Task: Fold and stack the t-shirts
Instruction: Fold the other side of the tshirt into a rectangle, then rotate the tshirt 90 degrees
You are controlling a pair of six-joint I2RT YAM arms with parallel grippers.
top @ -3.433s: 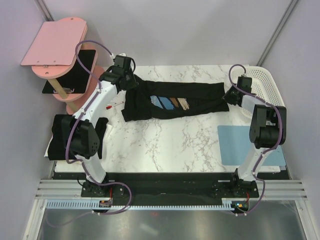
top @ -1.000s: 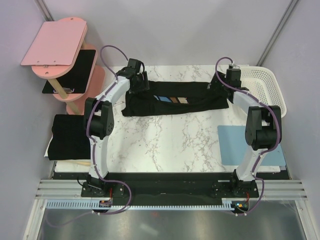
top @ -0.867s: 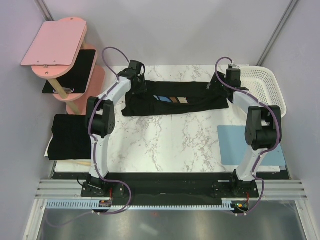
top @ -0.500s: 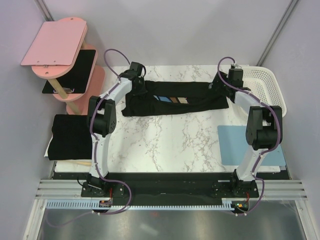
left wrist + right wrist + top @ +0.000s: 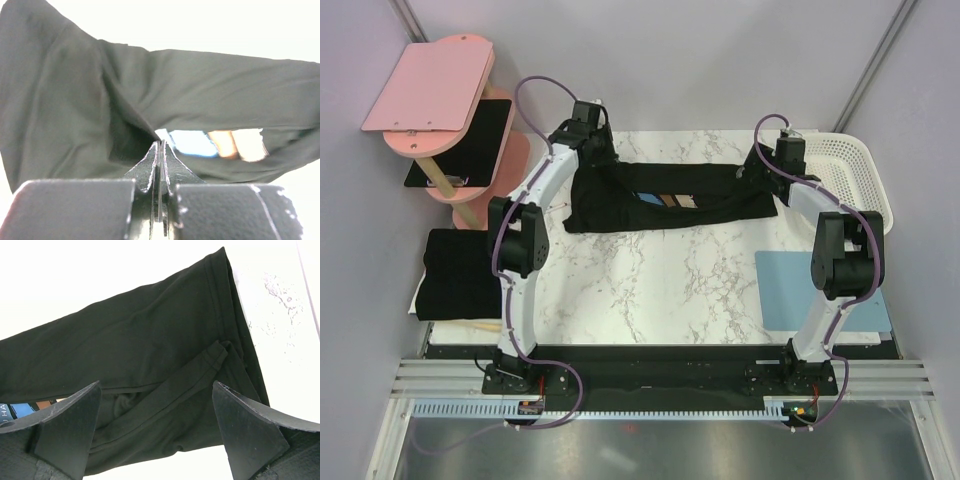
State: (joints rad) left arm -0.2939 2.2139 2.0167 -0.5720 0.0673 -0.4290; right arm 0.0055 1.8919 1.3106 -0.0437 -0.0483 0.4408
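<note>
A black t-shirt point(image 5: 710, 185) lies stretched across the far part of the marble table point(image 5: 660, 280), with its blue and tan print point(image 5: 665, 199) showing. My left gripper point(image 5: 594, 162) is shut on the shirt's far left edge, and the cloth rises in a peak to it. In the left wrist view the jaws point(image 5: 161, 146) meet on a fold of the fabric point(image 5: 210, 85), the print point(image 5: 192, 142) just beyond. My right gripper point(image 5: 761, 173) hangs open above the shirt's right end; its fingers point(image 5: 65, 427) straddle the sleeve point(image 5: 200, 370) without touching. A folded black t-shirt point(image 5: 460, 275) lies at the left.
A white basket point(image 5: 860, 175) stands at the far right. A light blue mat point(image 5: 810, 290) lies near the right arm. At the far left a pink shelf stand point(image 5: 430, 90) holds a black board point(image 5: 470, 140). A wooden stick point(image 5: 490, 325) lies by the folded shirt.
The left gripper has shut on the shirt's far left edge and drawn back and up, lifting that corner. The right gripper has opened over the right end.
</note>
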